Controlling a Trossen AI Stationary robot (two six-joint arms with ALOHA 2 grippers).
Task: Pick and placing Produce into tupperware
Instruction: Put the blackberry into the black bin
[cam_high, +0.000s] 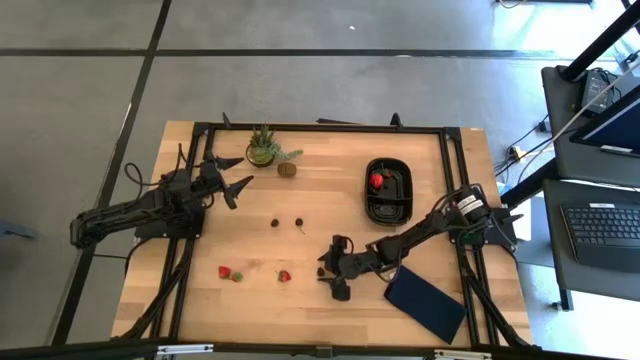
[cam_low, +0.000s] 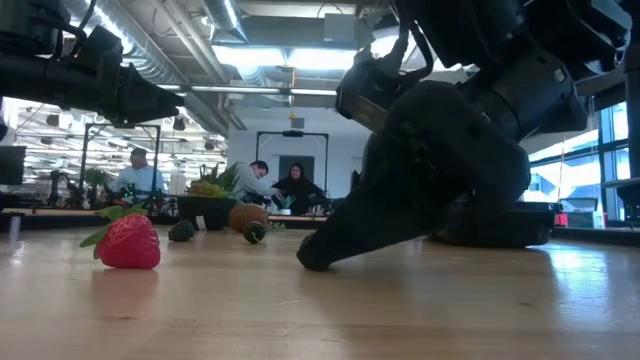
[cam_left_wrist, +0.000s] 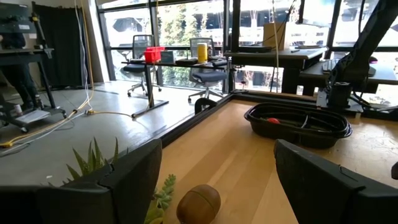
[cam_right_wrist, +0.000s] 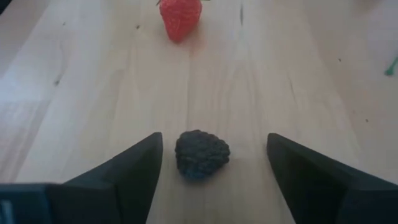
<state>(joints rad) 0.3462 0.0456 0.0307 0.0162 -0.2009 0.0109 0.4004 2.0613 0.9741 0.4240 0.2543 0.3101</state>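
A dark berry (cam_right_wrist: 202, 154) lies on the wooden table, between the two fingers of my right gripper (cam_right_wrist: 214, 142), which is open, low over the table and apart from the berry on both sides. In the high view this berry (cam_high: 320, 271) is near the front middle, with my right gripper (cam_high: 330, 269) around it. Past it lies a red strawberry (cam_right_wrist: 180, 17). Another strawberry (cam_high: 225, 271), two dark berries (cam_high: 275, 222) and a brown round fruit (cam_high: 287, 169) lie on the table. The black tupperware (cam_high: 400, 205) at the far right holds one strawberry (cam_high: 376, 181). My left gripper (cam_high: 238, 175) waits open at the far left.
A small green potted plant (cam_high: 264, 148) stands at the far edge beside the brown fruit. A flat dark-blue rectangle (cam_high: 425, 302) lies at the near right, next to my right arm. Black frame rails (cam_high: 452, 170) run along the table's sides. People sit in the room behind.
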